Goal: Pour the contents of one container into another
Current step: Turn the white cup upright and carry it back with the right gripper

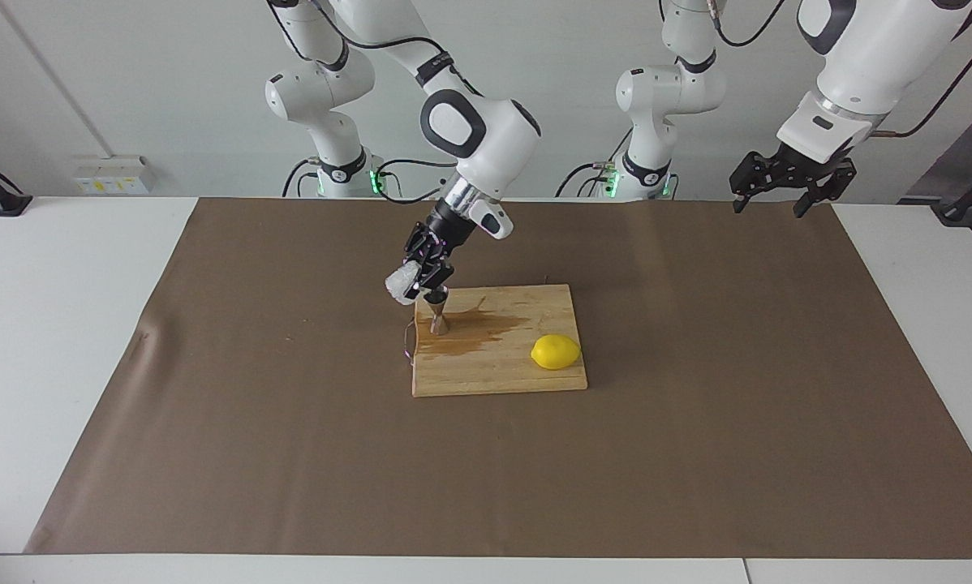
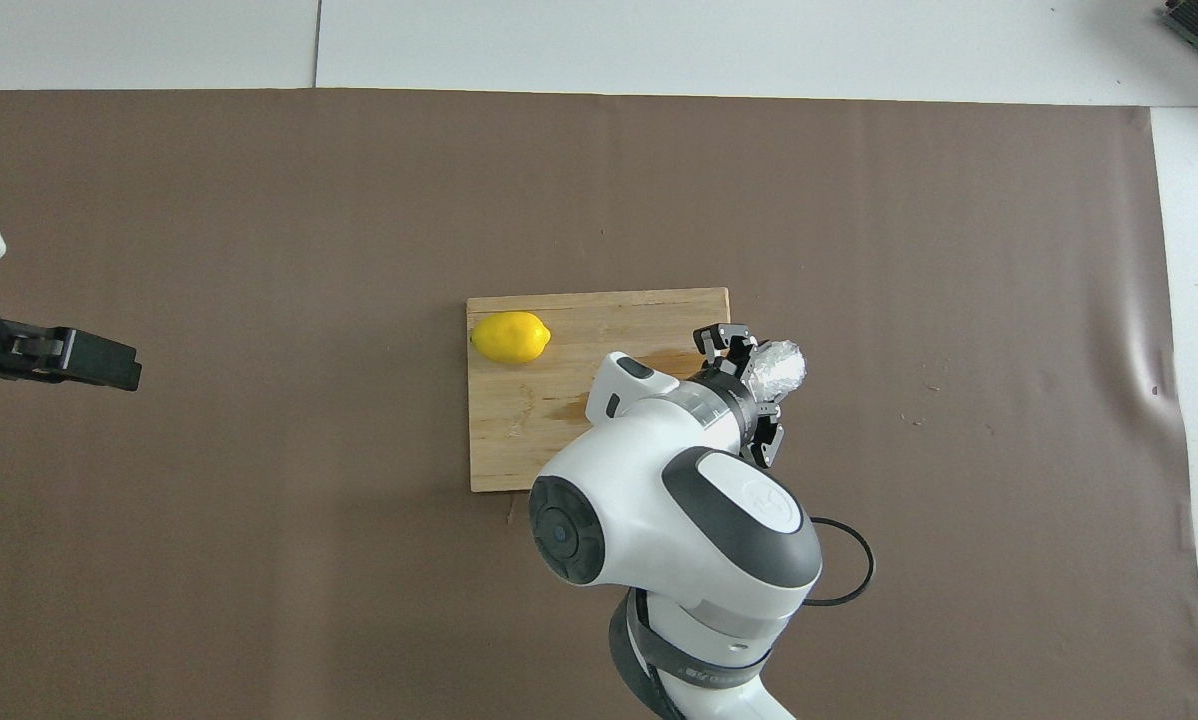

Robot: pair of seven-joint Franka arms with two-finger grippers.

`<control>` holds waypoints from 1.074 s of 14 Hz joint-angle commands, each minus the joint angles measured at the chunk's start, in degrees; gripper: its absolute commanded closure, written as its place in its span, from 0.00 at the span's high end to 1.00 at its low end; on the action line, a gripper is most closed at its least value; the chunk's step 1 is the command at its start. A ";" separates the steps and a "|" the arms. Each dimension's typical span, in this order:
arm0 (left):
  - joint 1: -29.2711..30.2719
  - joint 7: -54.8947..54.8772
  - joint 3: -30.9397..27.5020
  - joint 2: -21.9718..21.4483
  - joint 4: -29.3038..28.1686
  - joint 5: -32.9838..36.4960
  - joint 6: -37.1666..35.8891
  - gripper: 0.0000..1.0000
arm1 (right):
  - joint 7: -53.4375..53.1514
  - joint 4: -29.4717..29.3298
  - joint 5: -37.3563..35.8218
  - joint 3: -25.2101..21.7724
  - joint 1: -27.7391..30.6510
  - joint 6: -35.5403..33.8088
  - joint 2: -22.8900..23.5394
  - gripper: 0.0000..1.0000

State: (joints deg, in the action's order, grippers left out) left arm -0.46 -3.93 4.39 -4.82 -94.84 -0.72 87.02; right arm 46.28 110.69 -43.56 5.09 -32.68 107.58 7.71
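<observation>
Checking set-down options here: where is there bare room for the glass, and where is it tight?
Free: the cutting board strip between the wet stain and the lemon, and the brown mat around the board. Crowded: the board's corner toward the right arm's end, where the jigger stands under the right gripper holding the glass.
</observation>
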 commanded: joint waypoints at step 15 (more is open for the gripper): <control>-0.42 -0.47 -0.44 -1.07 -0.79 1.24 -0.54 1.00 | 14.78 -0.48 32.35 0.36 18.34 1.14 -1.38 0.00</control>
State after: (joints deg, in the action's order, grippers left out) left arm -0.46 -3.93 4.39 -4.82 -94.84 -0.71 87.02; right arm 56.85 109.47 -16.33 4.80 -17.63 108.22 7.22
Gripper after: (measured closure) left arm 0.000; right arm 0.498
